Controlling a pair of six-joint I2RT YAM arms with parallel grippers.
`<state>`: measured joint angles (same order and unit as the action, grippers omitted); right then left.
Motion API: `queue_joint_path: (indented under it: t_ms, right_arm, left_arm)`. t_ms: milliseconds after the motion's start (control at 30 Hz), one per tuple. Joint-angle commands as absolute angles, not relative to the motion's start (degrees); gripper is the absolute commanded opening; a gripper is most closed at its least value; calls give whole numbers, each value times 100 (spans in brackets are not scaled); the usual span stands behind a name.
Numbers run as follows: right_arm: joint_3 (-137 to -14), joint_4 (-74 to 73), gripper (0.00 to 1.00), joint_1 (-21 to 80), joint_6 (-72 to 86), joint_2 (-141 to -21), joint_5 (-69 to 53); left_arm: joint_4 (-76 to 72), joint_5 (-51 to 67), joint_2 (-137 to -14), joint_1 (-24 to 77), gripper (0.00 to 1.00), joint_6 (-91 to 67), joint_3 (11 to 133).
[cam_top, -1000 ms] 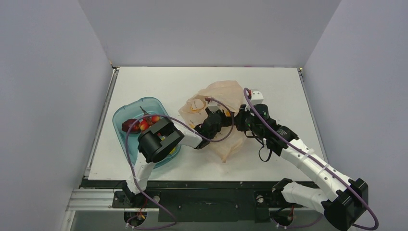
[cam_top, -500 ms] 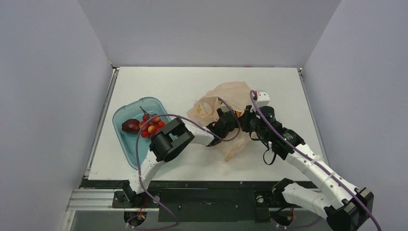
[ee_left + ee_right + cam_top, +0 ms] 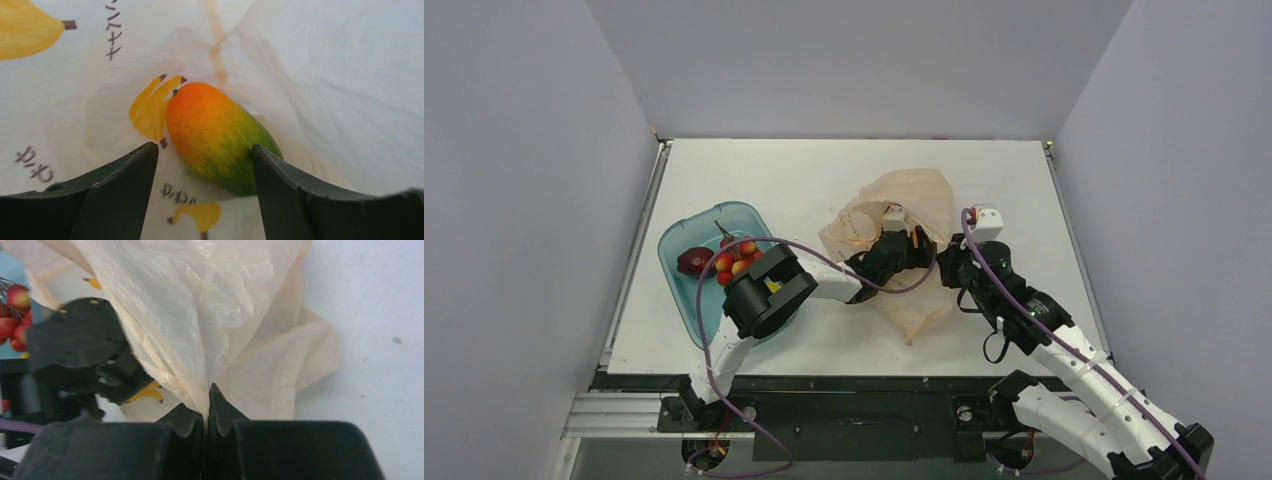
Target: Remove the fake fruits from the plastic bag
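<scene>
Inside the plastic bag (image 3: 929, 200), left gripper (image 3: 202, 150) sits wide open and empty, mango (image 3: 217, 135) just ahead between its jaws. Right gripper (image 3: 207, 407) is pinched closed on bag film, holding it up. Lychee bunch (image 3: 736, 260) and red fruit (image 3: 692, 262) already lie in teal tray (image 3: 674, 300); mango remains. Film crowds the jaws; tray hugs left edge of table (image 3: 754, 180).

The mango (image 3: 215, 137) lies inside the bag (image 3: 927, 197) at mid-tabletop (image 3: 764, 175), and the tray (image 3: 682, 295) holding the lychees (image 3: 736, 259) sits left of it.
</scene>
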<state>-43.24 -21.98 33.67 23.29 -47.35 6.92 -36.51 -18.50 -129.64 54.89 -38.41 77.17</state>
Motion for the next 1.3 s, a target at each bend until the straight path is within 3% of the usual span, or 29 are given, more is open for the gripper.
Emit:
queue_joint_path:
  t_ms: [0,233,400,567,733,1000,1267]
  right_arm:
    - [-3869,-2188,0,3345,2469,-4310,1278]
    - [-3259,-1802,0,3288,2749,-3987,2026]
    - [-3097,-1558,0,3277,2764,-4144,1837]
    - [-3251,-1526,0,3271,2692,-4283,1454]
    - [-3452,-1628,0,3271,2570,-4234,1375]
    - [-3622,-1661,0,3273,2516,-4308,1090]
    - [-3696,-1680,0,3270,2388,-4365,966]
  left_arm:
    - [-3021,-1611,-12125,5438,63,-3266,7221]
    - [-3236,-1352,-10932,5423,60,-3403,6288]
    - [-3382,-1157,-10519,5343,59,-3471,5933]
    - [-3674,-466,-11035,5054,76,-4283,6332]
    - [-3803,-209,-12023,4974,80,-4968,7160]
    - [-3030,-1060,-13022,5045,94,-5049,8486]
    - [-2544,-1427,-13803,5249,92,-5025,9379]
